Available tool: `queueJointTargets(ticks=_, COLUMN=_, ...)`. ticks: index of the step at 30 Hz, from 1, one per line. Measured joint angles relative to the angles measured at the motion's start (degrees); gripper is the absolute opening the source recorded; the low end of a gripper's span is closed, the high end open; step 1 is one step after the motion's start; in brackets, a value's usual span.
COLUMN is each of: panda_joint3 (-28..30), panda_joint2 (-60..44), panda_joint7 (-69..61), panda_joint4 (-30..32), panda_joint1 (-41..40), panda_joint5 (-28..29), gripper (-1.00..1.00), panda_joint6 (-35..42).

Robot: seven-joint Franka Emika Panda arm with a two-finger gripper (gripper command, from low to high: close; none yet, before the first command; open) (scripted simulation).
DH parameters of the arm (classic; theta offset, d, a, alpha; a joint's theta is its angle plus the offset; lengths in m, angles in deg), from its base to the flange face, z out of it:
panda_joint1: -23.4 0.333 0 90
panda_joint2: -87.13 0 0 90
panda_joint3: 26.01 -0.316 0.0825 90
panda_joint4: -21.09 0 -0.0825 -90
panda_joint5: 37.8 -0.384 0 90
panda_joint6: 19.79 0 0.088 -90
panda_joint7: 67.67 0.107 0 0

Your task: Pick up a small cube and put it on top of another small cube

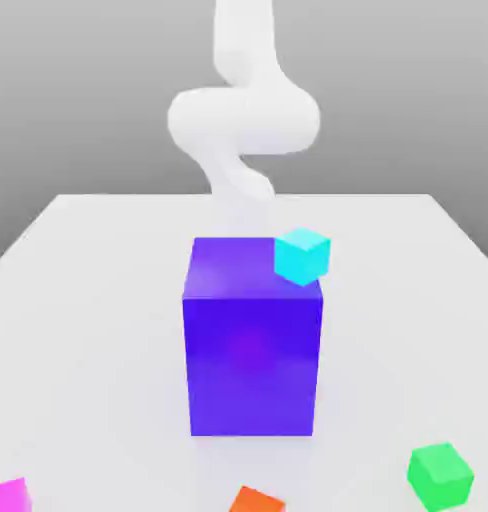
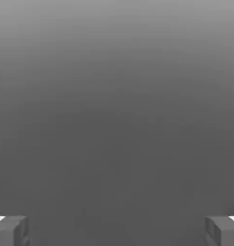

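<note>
The small magenta cube (image 1: 8, 496) lies on the white table (image 1: 88, 300) at the near corner on the exterior view's left, partly cut off by the picture's edge. In the hand view my gripper (image 2: 117, 230) is open, its two grey fingertips (image 2: 11, 230) standing far apart with nothing between them and only plain grey background ahead. In the exterior view the white arm (image 1: 243, 110) rises behind the big block, far from the magenta cube.
A big purple-blue block (image 1: 253, 340) stands mid-table. A small cyan cube (image 1: 303, 255) shows at its upper corner on the exterior view's right. A small orange cube (image 1: 256, 500) and a small green cube (image 1: 440, 477) lie along the near edge.
</note>
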Motion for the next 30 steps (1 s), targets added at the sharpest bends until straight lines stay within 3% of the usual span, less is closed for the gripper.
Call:
queueJointTargets(ticks=15, panda_joint3=17.1, panda_joint2=-31.4, panda_joint7=-28.8, panda_joint4=-4.7, panda_joint1=6.2, panda_joint5=-13.1, gripper=0.00, panda_joint6=-4.5)
queueJointTargets(ticks=23, panda_joint3=18.8, panda_joint2=-48.0, panda_joint7=-43.9, panda_joint4=-7.2, panda_joint1=2.1, panda_joint5=-20.0, gripper=0.00, panda_joint6=-6.8)
queueJointTargets(ticks=30, panda_joint3=18.9, panda_joint2=-60.8, panda_joint7=-53.7, panda_joint4=-8.9, panda_joint1=-2.4, panda_joint5=-20.7, gripper=0.00, panda_joint6=-10.2)
